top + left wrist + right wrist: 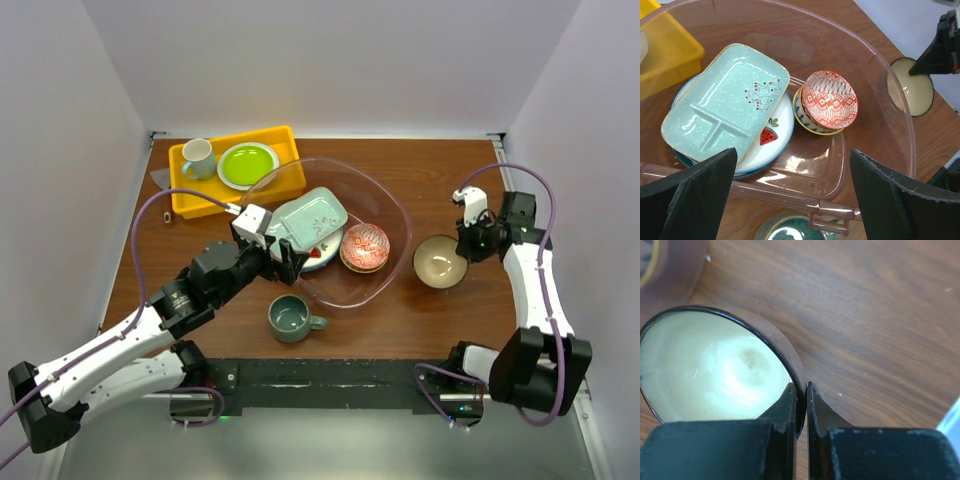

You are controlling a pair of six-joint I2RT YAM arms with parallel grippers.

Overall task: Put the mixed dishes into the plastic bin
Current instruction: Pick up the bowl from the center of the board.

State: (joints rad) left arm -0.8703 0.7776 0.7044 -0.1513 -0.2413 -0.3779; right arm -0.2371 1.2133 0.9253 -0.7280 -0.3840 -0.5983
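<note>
The clear pink-tinted plastic bin (398, 212) holds the pale-green divided tray (310, 215) lying on white plates (322, 256), and stacked patterned bowls (365, 246). My left gripper (287, 260) hangs open and empty over the bin's near rim (765, 196), above the tray (725, 115) and the watermelon-marked plate (776, 131). The grey-green mug (290, 318) stands on the table just outside that rim. My right gripper (470, 243) is shut on the rim of the reddish-brown, cream-inside bowl (710, 370), which hangs above the table right of the bin (438, 262).
A yellow tray (195, 197) at the back left holds a lime-green plate (247, 164) and a pale mug with a green band (198, 157). White walls enclose the table on three sides.
</note>
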